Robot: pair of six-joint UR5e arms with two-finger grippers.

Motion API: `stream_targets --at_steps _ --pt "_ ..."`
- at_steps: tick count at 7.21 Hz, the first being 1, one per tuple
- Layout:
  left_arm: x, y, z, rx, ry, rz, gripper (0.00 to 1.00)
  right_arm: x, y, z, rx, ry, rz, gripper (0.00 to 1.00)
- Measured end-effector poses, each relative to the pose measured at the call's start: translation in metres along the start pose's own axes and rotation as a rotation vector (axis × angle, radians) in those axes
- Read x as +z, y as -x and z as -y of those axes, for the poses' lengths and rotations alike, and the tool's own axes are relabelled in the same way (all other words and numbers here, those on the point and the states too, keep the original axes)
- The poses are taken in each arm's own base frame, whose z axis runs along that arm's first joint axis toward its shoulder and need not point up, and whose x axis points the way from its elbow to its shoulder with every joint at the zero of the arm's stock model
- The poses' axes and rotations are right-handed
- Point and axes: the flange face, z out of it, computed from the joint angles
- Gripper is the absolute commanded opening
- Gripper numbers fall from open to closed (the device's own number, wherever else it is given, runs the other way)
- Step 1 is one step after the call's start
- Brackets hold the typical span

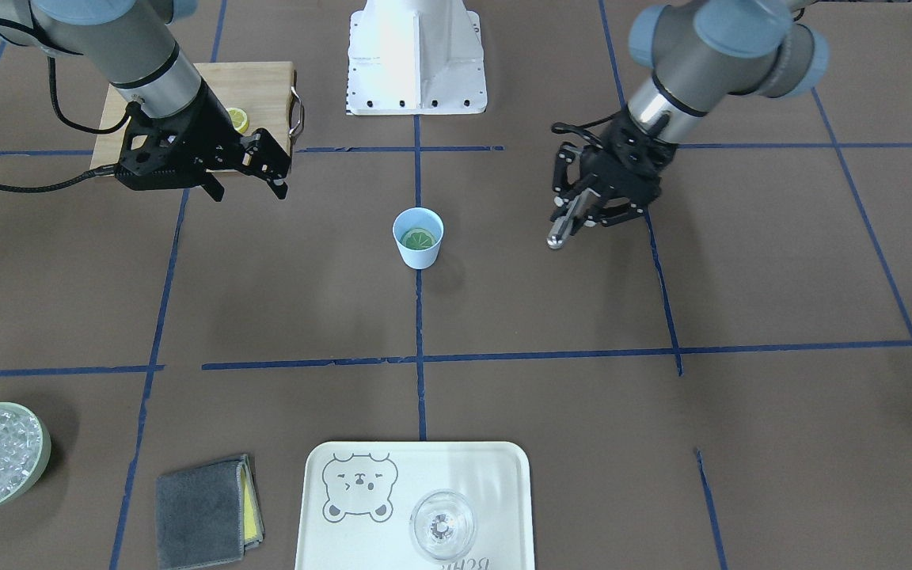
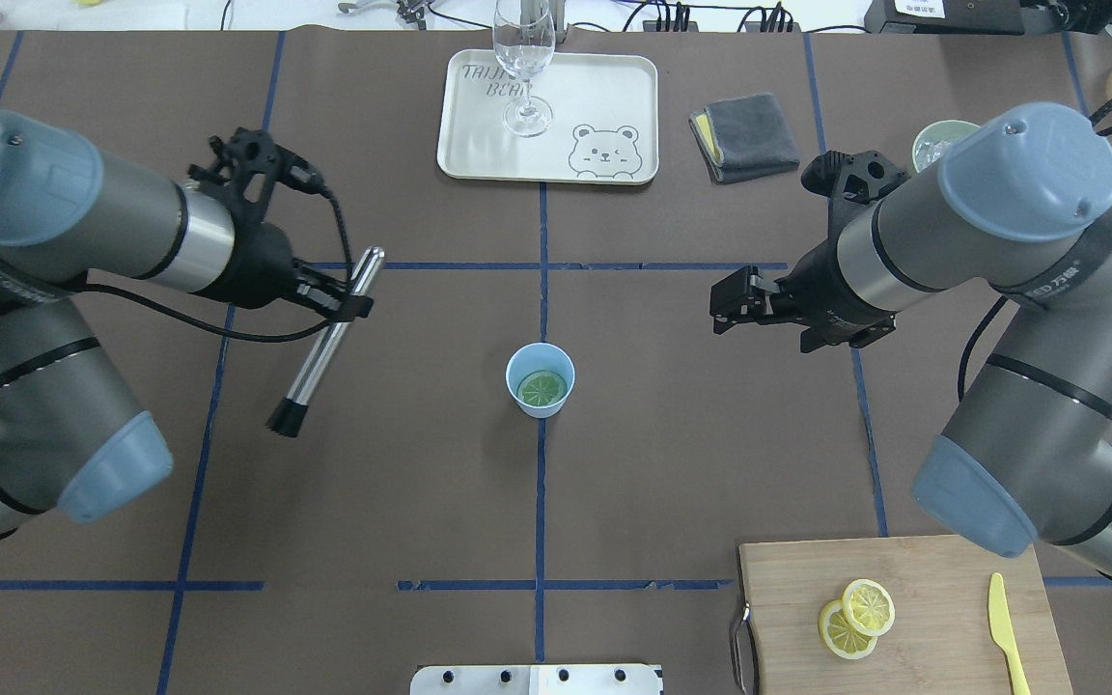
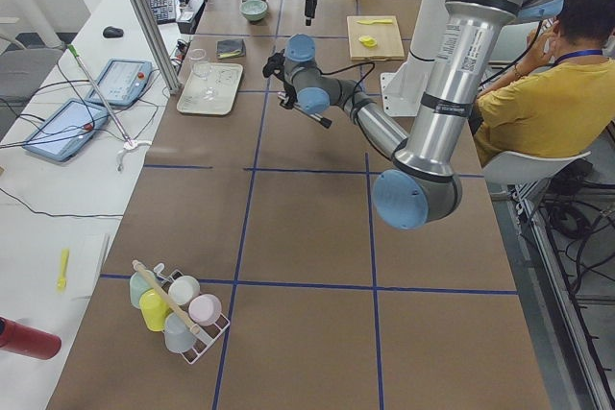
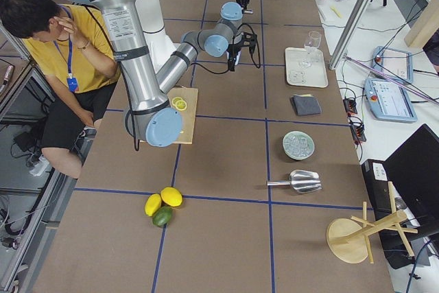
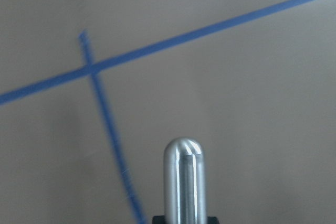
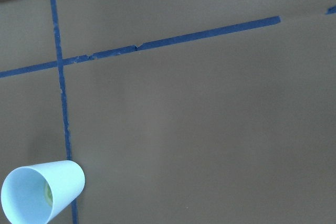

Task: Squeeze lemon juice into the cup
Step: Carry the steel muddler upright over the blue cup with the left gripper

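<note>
Left fingers clamp a steel muddler, right fingers spread; between, cup holding lemon.

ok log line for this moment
lemon slice: in cup | left gripper: holding metal muddler, clear of cup | right gripper: open, empty

You get bright, even ceiling light on the brown paper-covered desk; shadows are soft and short. In the front view the small light-blue plastic cup throws a faint smudge toward the lower right. The white metal robot base is bright there but its detail is visible. Your left wrist view is soft: the blue tape lines smear, and the brushed steel rod carries a bright streak. The right wrist view is sharper and evenly lit. The clear stemmed glass glints in the overhead view.
</note>
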Motion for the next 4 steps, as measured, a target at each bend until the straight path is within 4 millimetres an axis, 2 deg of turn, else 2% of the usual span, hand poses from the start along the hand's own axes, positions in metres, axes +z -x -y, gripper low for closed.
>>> stream_targets --at_steps 1,2,3,4 --pt "-0.007 -0.034 0.022 0.052 -0.116 -0.016 0.0 0.0 -0.002 0.001 0.003 -0.002 -0.003 1.0" --pt "-0.017 -0.055 0.035 0.097 -0.269 -0.042 0.0 0.0 -0.005 0.003 0.007 -0.005 -0.007 1.0" --pt "-0.017 -0.07 0.038 0.124 -0.444 -0.071 0.0 -0.002 -0.01 0.006 0.014 -0.011 -0.011 1.0" --pt "-0.003 -0.084 0.03 0.113 -0.608 -0.066 0.0 -0.004 -0.015 0.011 0.021 -0.019 -0.015 1.0"
